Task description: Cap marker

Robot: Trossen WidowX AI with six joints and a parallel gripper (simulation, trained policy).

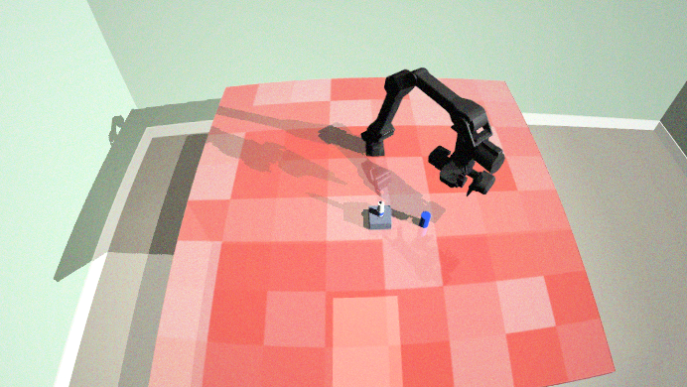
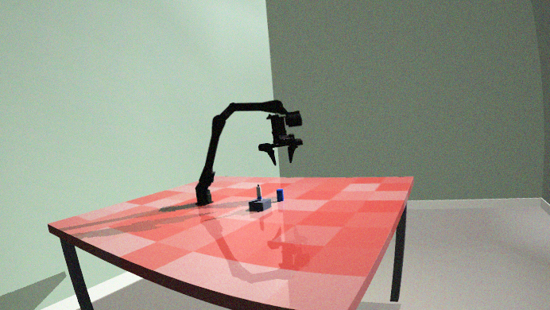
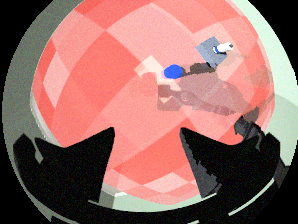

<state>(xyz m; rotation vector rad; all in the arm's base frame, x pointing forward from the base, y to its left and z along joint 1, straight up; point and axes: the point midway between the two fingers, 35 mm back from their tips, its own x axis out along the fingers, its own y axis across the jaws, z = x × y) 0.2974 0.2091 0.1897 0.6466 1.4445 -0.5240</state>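
One marker (image 1: 381,207) (image 2: 258,192) (image 3: 224,48), one cap (image 1: 425,219) (image 2: 280,195) (image 3: 173,71), one holder block (image 1: 380,222) (image 2: 260,205) (image 3: 206,50).

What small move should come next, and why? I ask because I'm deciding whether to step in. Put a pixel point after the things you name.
Probably ease the open gripper (image 1: 468,190) (image 2: 283,164) (image 3: 147,131) across until it is above the blue cap (image 1: 425,219) (image 2: 280,195) (image 3: 173,71), before lowering: the cap stands on the table, off the marker (image 1: 381,207) (image 2: 258,191) (image 3: 224,48), and the wrist view shows it beyond the fingertips, not between them.

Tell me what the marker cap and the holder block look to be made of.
The marker cap: probably plastic, smooth and evenly blue, though no texture shows to confirm it.
The holder block: flat-faced and plain blue-grey with a dull look; it could be plastic or painted metal, I cannot tell which.
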